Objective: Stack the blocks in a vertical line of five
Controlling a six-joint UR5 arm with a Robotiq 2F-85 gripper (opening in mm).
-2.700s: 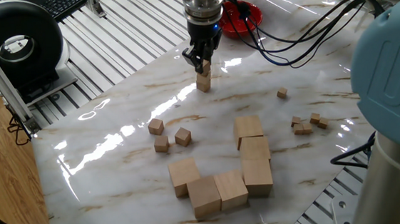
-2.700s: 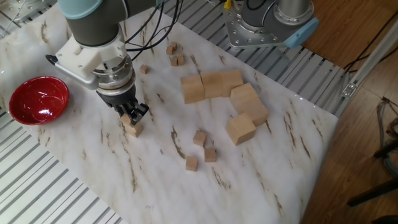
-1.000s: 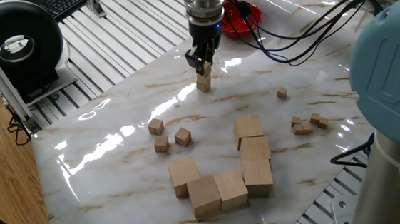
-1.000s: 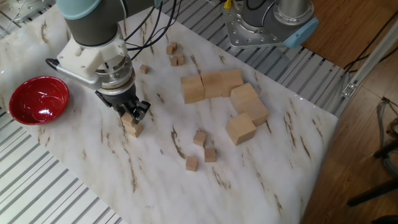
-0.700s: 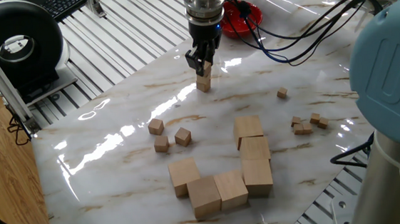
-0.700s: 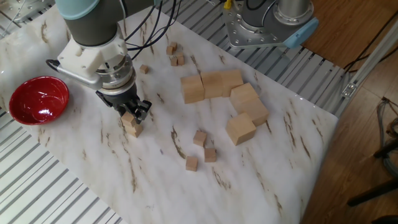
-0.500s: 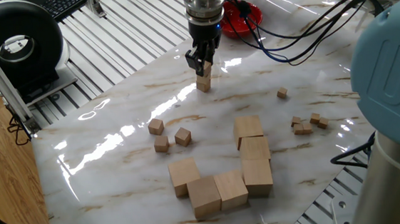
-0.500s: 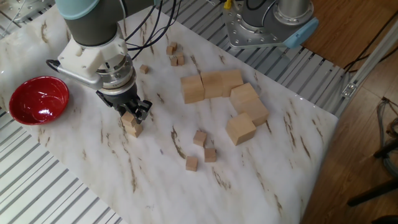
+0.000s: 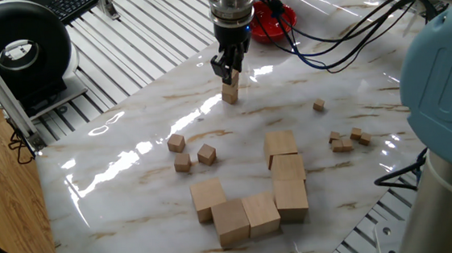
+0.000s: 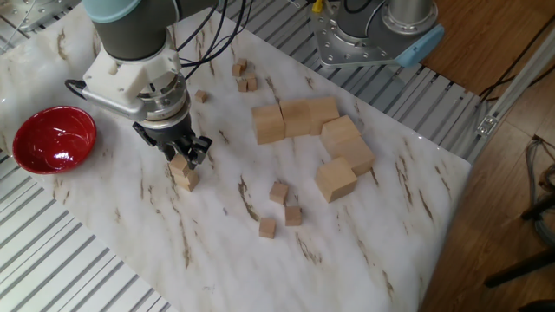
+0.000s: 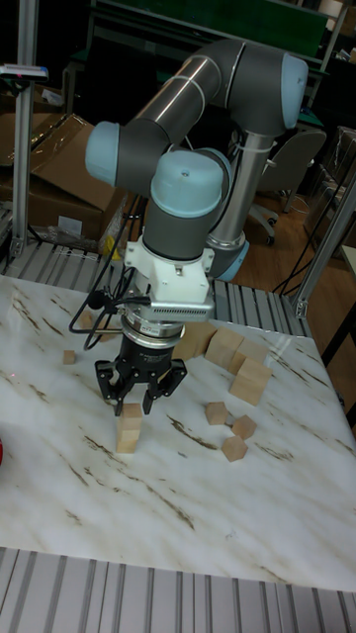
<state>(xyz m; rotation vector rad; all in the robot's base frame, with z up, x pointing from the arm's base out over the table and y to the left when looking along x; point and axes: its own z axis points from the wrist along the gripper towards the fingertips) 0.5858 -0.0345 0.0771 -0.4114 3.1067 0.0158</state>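
Three small light-wood blocks stand stacked (image 9: 229, 89) (image 10: 184, 174) (image 11: 129, 427) at the far side of the marble table. My gripper (image 9: 228, 66) (image 10: 181, 155) (image 11: 133, 399) hangs just over the stack, open, with its fingers spread around the top block's upper edge. Three more small blocks lie loose nearer the middle: one (image 9: 176, 142), a second (image 9: 183, 162) and a third (image 9: 206, 154), also seen as the loose blocks (image 10: 278, 192) (image 11: 233, 448).
Several large light-wood cubes (image 9: 286, 170) (image 10: 299, 118) cluster at the table's near side. Tiny wooden cubes (image 9: 345, 140) (image 10: 246, 82) lie scattered near one edge. A red bowl (image 9: 274, 19) (image 10: 52, 139) sits beyond the stack. Cables trail behind the arm.
My gripper has lifted a little off the stack and its fingers have spread. The top block stays resting on the lower ones. The loose blocks have not moved.
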